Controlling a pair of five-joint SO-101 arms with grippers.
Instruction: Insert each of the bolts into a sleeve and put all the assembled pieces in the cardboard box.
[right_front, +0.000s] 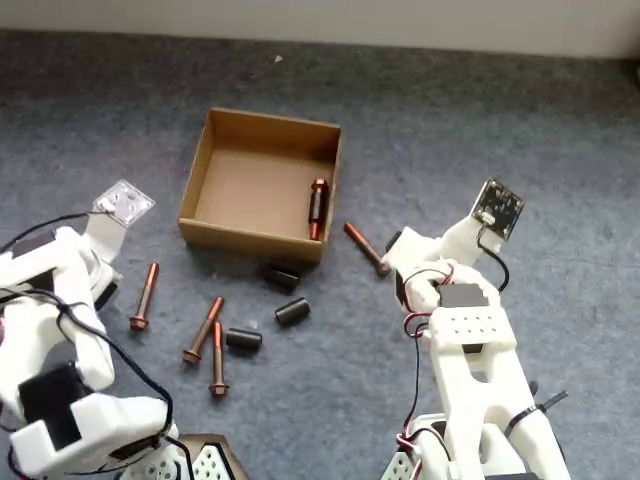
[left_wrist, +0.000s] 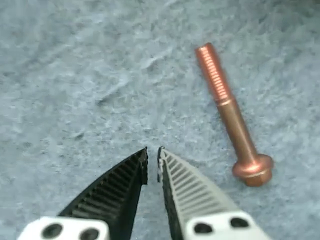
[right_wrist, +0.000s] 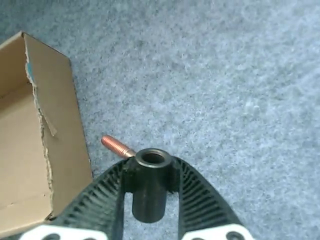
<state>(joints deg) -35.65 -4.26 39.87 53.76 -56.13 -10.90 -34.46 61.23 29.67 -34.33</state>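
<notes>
Right gripper (right_wrist: 149, 167) clamps a smooth black cylindrical sleeve (right_wrist: 148, 200).

Grey carpeted table (right_front: 520, 130) — on it a cardboard box (right_front: 250, 240); four bolts (right_front: 145, 295); three sleeves (right_front: 292, 312).

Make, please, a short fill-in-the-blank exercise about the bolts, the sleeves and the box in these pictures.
1. The right gripper holds a black ____.
2. The cardboard box contains ____ assembled piece.
3. Near the left gripper lies a copper ____.
Missing words: sleeve; one; bolt.
</notes>
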